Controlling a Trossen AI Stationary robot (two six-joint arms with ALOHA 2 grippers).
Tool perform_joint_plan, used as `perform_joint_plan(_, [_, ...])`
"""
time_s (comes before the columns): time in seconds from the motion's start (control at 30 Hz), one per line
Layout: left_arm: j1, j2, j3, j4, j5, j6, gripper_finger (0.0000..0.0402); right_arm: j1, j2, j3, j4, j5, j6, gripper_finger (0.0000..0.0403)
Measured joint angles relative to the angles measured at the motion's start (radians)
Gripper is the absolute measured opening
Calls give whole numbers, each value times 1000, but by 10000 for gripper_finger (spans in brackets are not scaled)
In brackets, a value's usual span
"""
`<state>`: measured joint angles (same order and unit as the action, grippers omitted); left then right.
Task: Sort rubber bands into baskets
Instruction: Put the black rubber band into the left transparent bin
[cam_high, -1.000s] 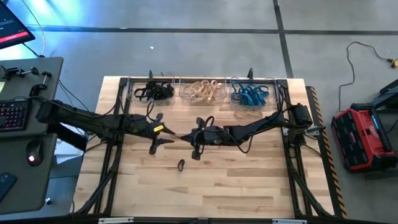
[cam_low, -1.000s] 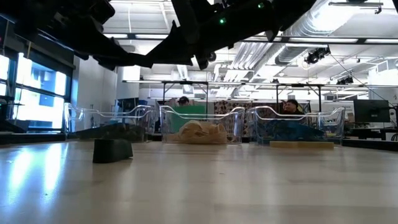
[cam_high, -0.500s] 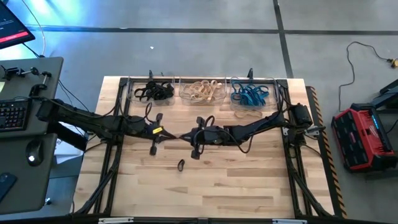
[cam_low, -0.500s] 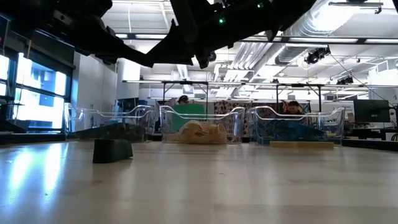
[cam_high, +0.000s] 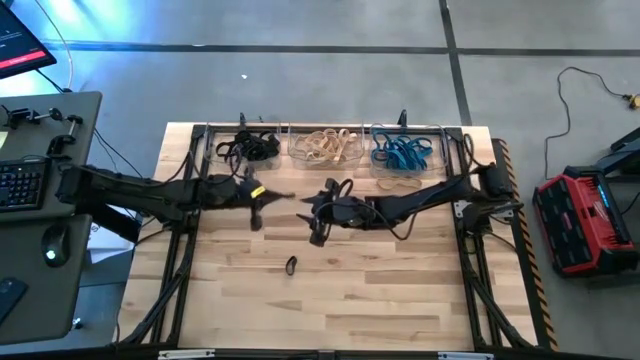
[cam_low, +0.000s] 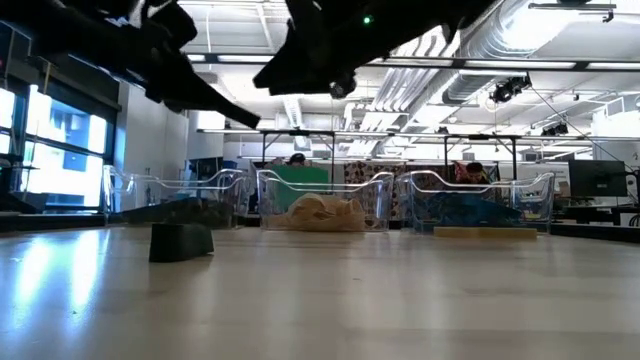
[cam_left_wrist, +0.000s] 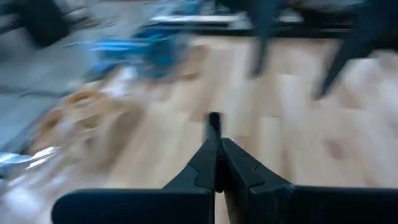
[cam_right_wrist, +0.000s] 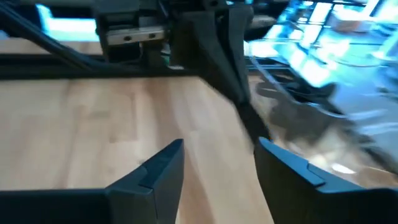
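Left gripper (cam_left_wrist: 214, 134) shut and empty.

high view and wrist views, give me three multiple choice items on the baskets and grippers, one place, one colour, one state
1. Where does the lone black rubber band lie?
A. on bare wood near the table's middle
B. in the middle basket
C. on the floor

2. What colour are the bands in the clear plastic basket on the robot's right?
A. tan
B. blue
C. black

3. How do the right gripper's fingers stand?
A. shut on a band
B. out of sight
C. apart with nothing between

Answers:
1 A: the lone black rubber band lies on the wooden table, apart from every basket.
2 B: the right-hand basket holds blue loops.
3 C: the right gripper shows bare wood between its fingers.
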<state>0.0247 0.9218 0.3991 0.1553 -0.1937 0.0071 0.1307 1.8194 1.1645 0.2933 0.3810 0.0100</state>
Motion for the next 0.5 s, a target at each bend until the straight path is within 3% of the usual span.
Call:
perform_joint_plan(0.2, [111,0,116,-222,-171,-85,1,-2,-74,0,-170,145,-10,183])
perform_joint_plan(0.37, [243,0,208,-419,-282,-109,0,-18,-93,0,-239,132,-7,183])
perform_joint_plan(0.5, [369,0,228,-493,-279,-135,0,-38,-93,0,-296,116,19,183])
